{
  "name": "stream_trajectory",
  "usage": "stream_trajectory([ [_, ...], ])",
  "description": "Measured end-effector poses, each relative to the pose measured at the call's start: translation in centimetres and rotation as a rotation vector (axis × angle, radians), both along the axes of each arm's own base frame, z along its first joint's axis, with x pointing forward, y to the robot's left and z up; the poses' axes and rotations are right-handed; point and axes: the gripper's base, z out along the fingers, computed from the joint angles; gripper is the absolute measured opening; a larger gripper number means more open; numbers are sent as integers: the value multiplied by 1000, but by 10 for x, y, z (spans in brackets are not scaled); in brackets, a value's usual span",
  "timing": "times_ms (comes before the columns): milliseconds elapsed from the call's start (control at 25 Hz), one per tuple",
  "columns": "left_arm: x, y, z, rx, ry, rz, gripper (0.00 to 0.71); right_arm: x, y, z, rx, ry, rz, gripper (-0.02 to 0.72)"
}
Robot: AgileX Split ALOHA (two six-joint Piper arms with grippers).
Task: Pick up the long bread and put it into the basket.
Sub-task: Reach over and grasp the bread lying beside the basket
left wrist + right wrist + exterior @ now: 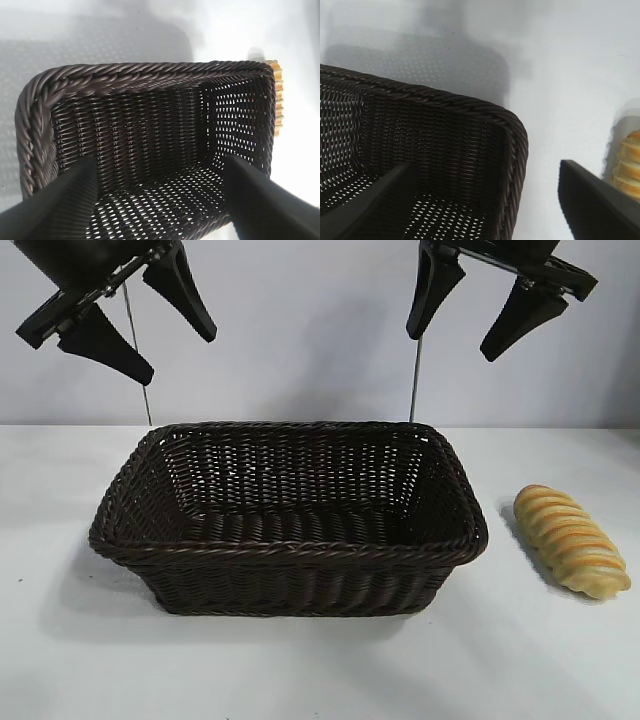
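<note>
Because the long bread [571,540] lies on the table [300,670] below and slightly outboard of the right claw [478,308], just beside the basket's [290,550] end wall, that claw hangs raised with fingers apart, probably staged for a descent. Between bread and basket floor stands only the braided rim; farther off, the left claw [140,315] hangs spread above the basket's opposite end.

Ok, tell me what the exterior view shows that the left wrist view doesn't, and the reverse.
Only the exterior view shows both claws, left and right, open and raised above the table, plus the whole long bread lying right of the basket. Only the left wrist view shows the basket's floor from straight above. Both show the basket empty, bread outside it.
</note>
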Motion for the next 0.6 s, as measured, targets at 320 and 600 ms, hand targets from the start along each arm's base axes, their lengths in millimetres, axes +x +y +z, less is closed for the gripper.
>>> stream_trajectory([
  [320,0,0,0,-2,1,6,514,0,-1,0,-6,6,-2,570],
  [600,0,0,0,-2,0,7,514,0,-24,-4,-169,27,-52,570],
])
